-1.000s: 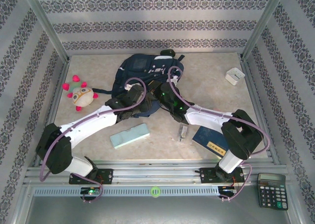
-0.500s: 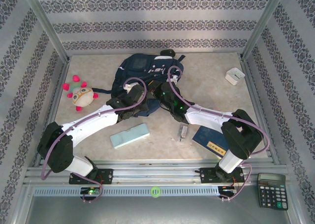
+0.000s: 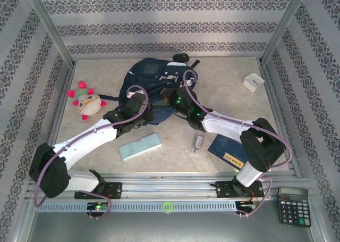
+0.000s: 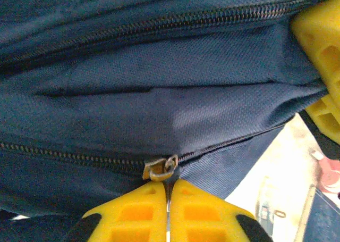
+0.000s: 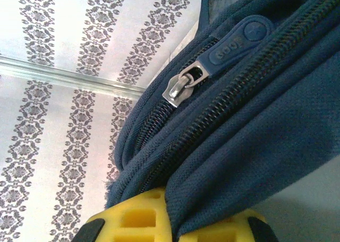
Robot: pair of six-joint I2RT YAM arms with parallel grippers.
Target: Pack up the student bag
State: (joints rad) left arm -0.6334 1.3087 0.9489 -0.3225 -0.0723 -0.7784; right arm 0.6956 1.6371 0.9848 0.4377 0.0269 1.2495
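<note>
The navy-blue student bag (image 3: 154, 74) lies at the back middle of the table. My left gripper (image 3: 151, 110) is at its near edge. In the left wrist view its yellow fingers (image 4: 138, 210) are pressed together, and the left gripper (image 4: 169, 182) is shut on the thin pull tab of a metal zipper slider (image 4: 159, 167) on the bag (image 4: 186, 93). My right gripper (image 3: 169, 100) is beside it, and the right gripper (image 5: 175, 207) is shut on a thick fold of the bag's fabric (image 5: 276, 119). A second zipper with a rubber pull (image 5: 228, 50) sits above that fold.
A plush toy (image 3: 87, 103) lies at the left. A teal case (image 3: 139, 146), a small silver object (image 3: 198, 142) and a dark blue booklet (image 3: 228, 152) lie near the front. A white box (image 3: 253, 82) sits back right. A calculator (image 3: 293, 206) rests beyond the rail.
The left gripper has closed on the zipper pull and its arm has drawn back to the left. The right arm keeps its hold on the bag fabric.
</note>
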